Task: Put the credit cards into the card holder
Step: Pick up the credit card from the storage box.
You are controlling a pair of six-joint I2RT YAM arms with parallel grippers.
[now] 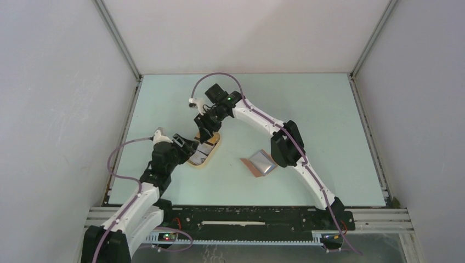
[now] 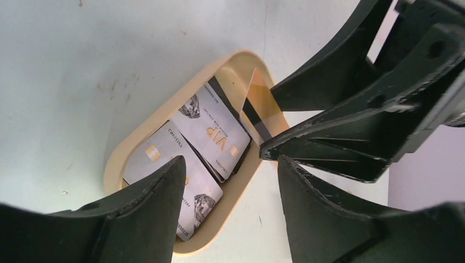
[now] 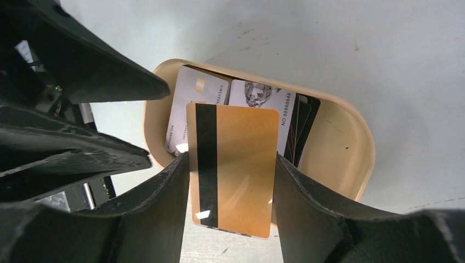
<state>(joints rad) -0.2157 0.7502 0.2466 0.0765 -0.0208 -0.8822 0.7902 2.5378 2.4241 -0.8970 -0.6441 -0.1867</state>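
My right gripper is shut on an orange-gold credit card with a black stripe, gripping its two long edges and holding it upright just above the pale tan tray. The card also shows in the left wrist view. White cards and black cards lie stacked in the tray. My left gripper is open and empty, its fingers either side of the tray's near rim. The reddish-brown card holder lies open on the table to the right of the tray, grey-blue slots up.
Both grippers crowd close together over the tray, the right one's fingers just beyond my left fingertips. The right arm's elbow hangs right beside the card holder. Walls enclose the table on three sides.
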